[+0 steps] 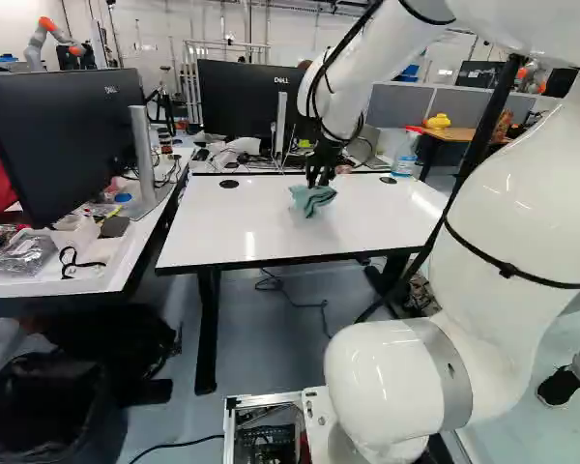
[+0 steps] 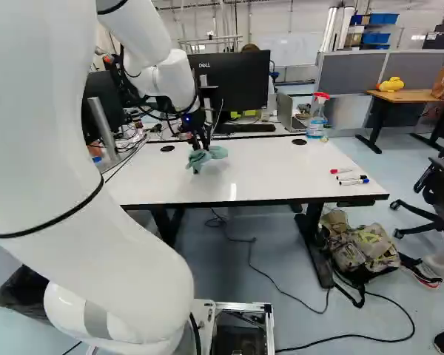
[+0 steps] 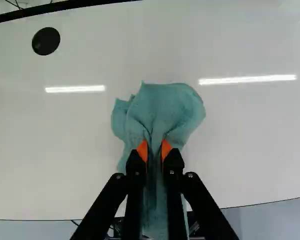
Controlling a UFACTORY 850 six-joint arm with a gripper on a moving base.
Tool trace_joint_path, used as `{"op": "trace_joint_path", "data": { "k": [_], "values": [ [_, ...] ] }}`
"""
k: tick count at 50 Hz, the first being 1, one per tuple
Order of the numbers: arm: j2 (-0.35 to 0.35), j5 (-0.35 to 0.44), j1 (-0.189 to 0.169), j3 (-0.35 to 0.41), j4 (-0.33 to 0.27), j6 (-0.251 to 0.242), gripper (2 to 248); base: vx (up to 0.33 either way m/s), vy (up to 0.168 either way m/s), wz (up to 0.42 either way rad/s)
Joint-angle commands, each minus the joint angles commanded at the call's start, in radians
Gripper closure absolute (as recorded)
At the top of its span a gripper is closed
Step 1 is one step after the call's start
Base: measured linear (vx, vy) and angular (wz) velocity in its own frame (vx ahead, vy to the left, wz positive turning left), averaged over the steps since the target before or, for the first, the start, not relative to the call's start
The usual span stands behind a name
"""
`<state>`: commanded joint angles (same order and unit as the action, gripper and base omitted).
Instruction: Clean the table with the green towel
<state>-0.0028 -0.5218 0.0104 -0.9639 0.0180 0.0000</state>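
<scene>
My gripper point(image 1: 319, 174) is over the white table point(image 1: 261, 242) in the left base view, pointing down. In the wrist view both orange pads of the gripper point(image 3: 155, 150) press the green towel point(image 3: 162, 107) from two sides. The towel bunches up between the fingers and fans out ahead of them, with more cloth hanging back under the gripper. Seen in the right base view, the towel point(image 2: 207, 157) is at or just above the tabletop; whether it touches cannot be told.
A spray bottle point(image 2: 317, 115) stands at the table's back right, and several markers point(image 2: 351, 180) lie near its right edge. Monitors point(image 1: 246, 100) stand behind the table. A cluttered desk point(image 1: 53, 271) adjoins at the left, a backpack point(image 2: 362, 248) lies on the floor.
</scene>
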Motion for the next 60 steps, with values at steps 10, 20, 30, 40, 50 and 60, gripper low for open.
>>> {"op": "trace_joint_path", "data": {
  "k": [10,20,30,40,50,60],
  "values": [
    [0.005,0.0,0.037,-0.022,0.0,0.0,199,0.0,0.0,0.0],
    [0.007,0.0,0.073,-0.048,0.0,0.0,199,0.0,0.0,0.0],
    [0.005,0.0,0.108,-0.076,0.0,0.0,199,0.0,0.0,0.0],
    [-0.006,0.0,0.141,-0.109,0.0,0.0,199,0.0,0.0,0.0],
    [-0.039,0.0,0.173,-0.143,0.0,0.0,199,0.0,0.0,0.0],
    [-0.074,0.0,0.203,-0.179,0.0,0.0,199,0.0,0.0,0.0]
  ]
}}
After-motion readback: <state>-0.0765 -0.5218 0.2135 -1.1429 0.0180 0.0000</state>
